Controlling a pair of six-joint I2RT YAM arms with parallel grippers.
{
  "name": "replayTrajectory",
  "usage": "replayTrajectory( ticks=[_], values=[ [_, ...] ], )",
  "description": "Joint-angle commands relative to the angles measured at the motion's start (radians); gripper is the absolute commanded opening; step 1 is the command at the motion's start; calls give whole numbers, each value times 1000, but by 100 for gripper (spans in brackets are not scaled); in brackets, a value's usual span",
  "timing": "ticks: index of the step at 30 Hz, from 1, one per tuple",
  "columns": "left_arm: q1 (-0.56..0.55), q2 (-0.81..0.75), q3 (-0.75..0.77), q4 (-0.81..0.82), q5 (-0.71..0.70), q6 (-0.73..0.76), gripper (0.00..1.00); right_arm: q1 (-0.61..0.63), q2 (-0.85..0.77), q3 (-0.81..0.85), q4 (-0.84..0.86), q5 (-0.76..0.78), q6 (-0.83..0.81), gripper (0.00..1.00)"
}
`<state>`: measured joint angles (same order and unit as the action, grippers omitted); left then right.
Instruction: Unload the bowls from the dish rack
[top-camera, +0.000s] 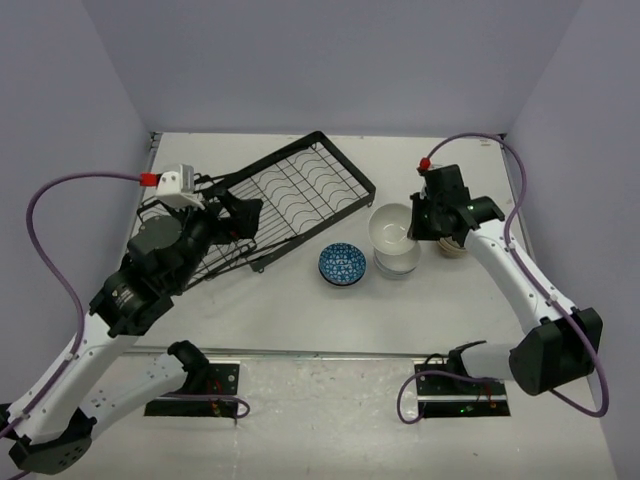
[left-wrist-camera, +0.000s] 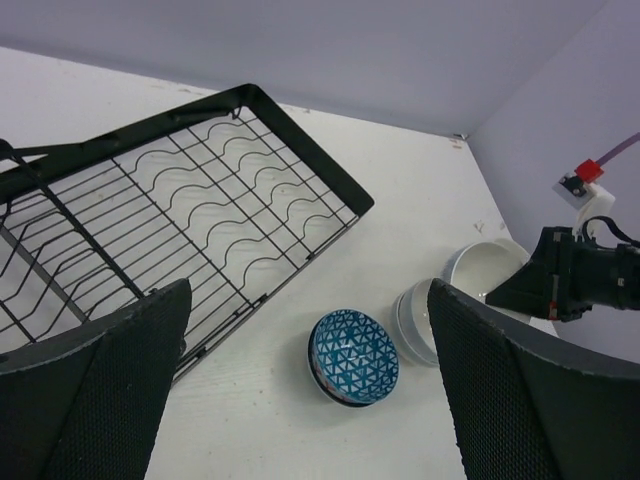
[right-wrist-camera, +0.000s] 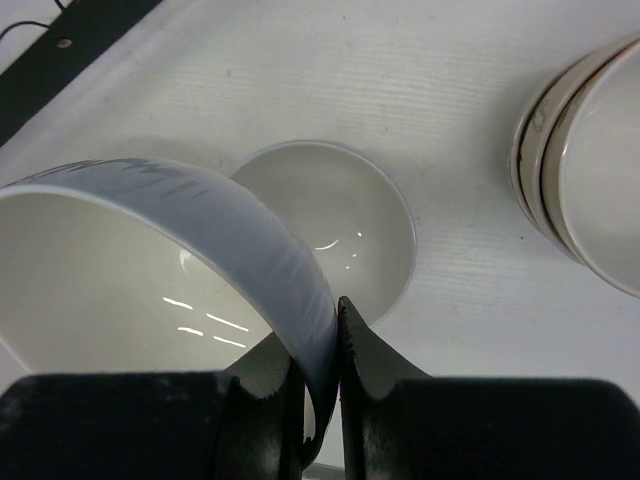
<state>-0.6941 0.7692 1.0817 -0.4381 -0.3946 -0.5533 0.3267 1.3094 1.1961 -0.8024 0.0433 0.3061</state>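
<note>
The black wire dish rack (top-camera: 310, 190) lies at an angle at the back left and also shows in the left wrist view (left-wrist-camera: 200, 190). No bowl shows in its visible part, and my left arm hides its left end. My left gripper (top-camera: 240, 215) hovers over the rack, open and empty (left-wrist-camera: 310, 400). A blue-and-white patterned bowl (top-camera: 342, 263) sits on the table (left-wrist-camera: 355, 357). My right gripper (top-camera: 415, 222) is shut on the rim of a white bowl (right-wrist-camera: 150, 270), held tilted just above another white bowl (right-wrist-camera: 335, 225) on the table (top-camera: 397, 262).
A stack of beige bowls (right-wrist-camera: 590, 150) sits right of the white ones, under my right wrist (top-camera: 452, 247). A black strip with a screw (right-wrist-camera: 70, 45) crosses the top left of the right wrist view. Purple walls enclose the table on three sides.
</note>
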Motion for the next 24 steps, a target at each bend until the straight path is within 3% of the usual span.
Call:
replayTrajectory(
  ticks=[1,5,15,24],
  values=[
    [4,-46,-46,-120,63,38,100,-55,-15,-29,8,-105,-32,0],
    [2,-149,-121,-160,145,75,100,-90,8,-36,11,-115,-22,0],
    [2,-360,-223,-168,146,196,100,-118,111,-38,25,-140,-12,2],
    [4,-449,-382,-56,-23,204,100,-127,143,-72,22,-149,-9,6]
  ],
)
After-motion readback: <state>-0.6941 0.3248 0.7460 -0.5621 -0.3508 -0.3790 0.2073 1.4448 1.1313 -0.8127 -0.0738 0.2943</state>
